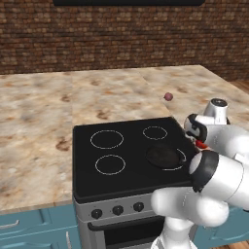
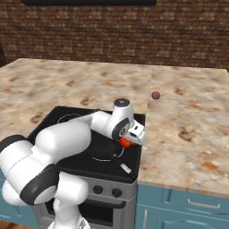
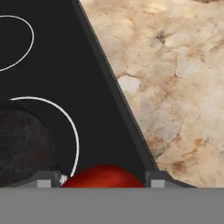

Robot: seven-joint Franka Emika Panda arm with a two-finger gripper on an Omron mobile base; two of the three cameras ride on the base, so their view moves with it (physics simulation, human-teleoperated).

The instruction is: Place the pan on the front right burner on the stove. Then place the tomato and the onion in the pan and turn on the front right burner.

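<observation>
The tomato (image 3: 103, 176) sat gripped between the claw (image 2: 129, 142) tips, poised over the stove's (image 1: 121, 165) right edge, with the pan (image 1: 163, 155) on the front right burner (image 1: 176, 155) just to its left.

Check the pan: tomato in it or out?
Out. The tomato sits between the tool's fingers above the stove's right edge; the pan beside it looks empty.

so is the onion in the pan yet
No, the onion lies on the counter beyond the stove, well apart from the pan.
</observation>
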